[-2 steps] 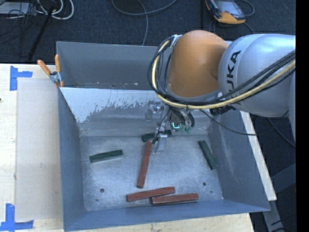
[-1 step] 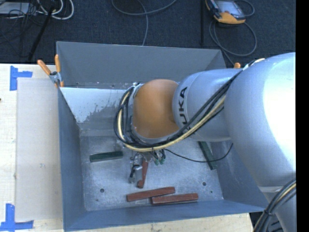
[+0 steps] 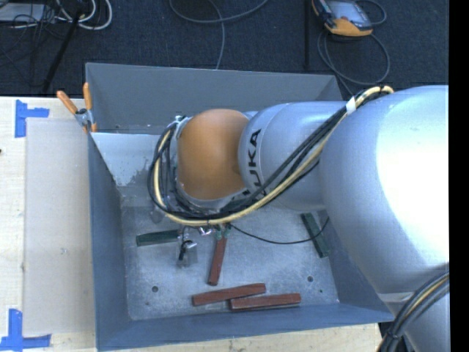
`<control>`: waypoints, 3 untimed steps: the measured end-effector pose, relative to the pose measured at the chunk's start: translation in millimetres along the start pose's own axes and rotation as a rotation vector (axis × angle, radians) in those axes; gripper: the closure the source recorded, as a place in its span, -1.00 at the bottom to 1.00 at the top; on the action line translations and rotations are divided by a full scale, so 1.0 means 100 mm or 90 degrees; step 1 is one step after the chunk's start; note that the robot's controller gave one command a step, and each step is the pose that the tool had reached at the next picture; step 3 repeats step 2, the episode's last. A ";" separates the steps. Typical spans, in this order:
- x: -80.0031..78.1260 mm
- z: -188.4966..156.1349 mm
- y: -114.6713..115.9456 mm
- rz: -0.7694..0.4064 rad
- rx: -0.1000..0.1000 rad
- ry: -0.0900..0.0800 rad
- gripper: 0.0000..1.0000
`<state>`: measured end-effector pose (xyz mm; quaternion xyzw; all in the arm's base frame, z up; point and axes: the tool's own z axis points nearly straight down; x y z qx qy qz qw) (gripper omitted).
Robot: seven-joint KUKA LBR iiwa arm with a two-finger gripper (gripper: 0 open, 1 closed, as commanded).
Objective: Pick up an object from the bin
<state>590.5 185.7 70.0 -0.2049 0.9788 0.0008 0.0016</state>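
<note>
**Hanging low over the bin floor, gripper between a green strip and a brown stick**

Grey metal bin (image 3: 106,233), speckly matte floor. Left of centre lies a flat dark green strip (image 3: 157,238), nearly level. Its right end sits just beside the shiny metal gripper (image 3: 187,251), which pokes out under the smooth rounded orange cover (image 3: 209,152). Honestly can't tell if the gripper's open or closed.

Just right of it lies a slim brown stick (image 3: 215,262), tilted, close but apart. Two more brown sticks (image 3: 229,294) lie side by side in the lower middle. Another dark green strip (image 3: 315,235) sits at right, beside the arm.
</note>
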 end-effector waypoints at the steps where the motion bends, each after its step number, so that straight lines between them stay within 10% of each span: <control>1: 0.01 0.00 -0.01 0.003 0.000 0.001 1.00; 2: 0.02 -1.50 -0.06 -0.035 0.001 -0.005 1.00; 3: 0.02 -1.50 -0.06 -0.035 0.001 -0.005 1.00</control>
